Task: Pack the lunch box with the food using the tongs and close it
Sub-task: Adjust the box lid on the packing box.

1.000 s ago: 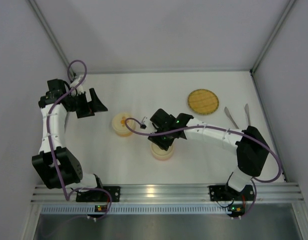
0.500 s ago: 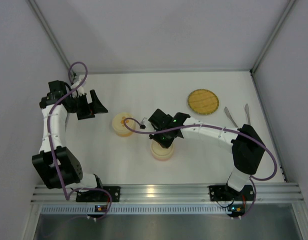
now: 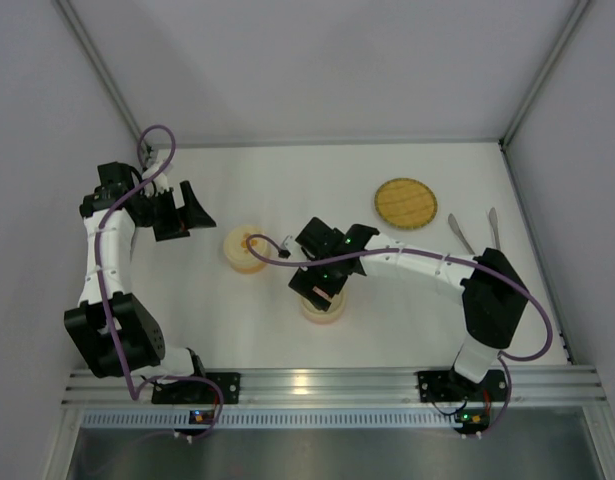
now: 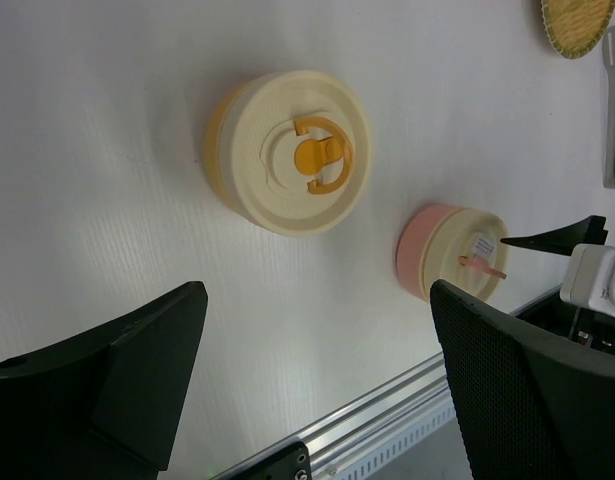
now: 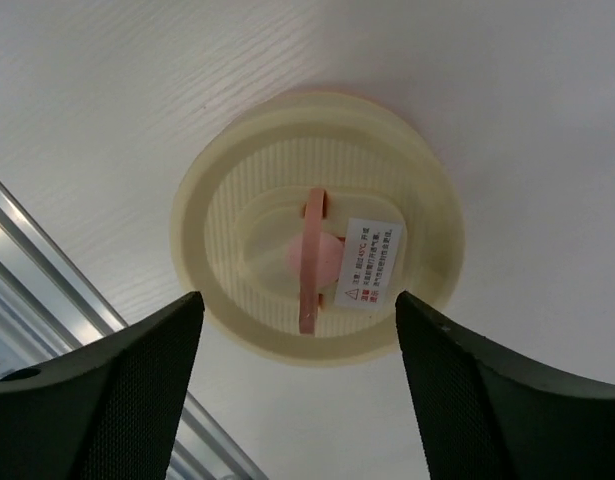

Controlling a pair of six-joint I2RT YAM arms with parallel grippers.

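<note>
A: Right pincer status?
B: My right pincer [image 5: 299, 310] stands spread apart, gripping nothing, hovering over the pink box [image 5: 237, 200], jaws flanking its cream lid. Left pincer [image 4: 317, 292] gapes wide, empty, near the orange box [image 4: 287, 150].
A: Contents?
B: Both lidded, insides hidden. White sticker [image 5: 370, 262] on the pink one: red warning triangle, text too small to read.
A: Tongs?
B: The tongs [image 3: 461, 234] lie on the surface [image 3: 407, 310] far right, beside the woven plate [image 3: 405, 202].
</note>
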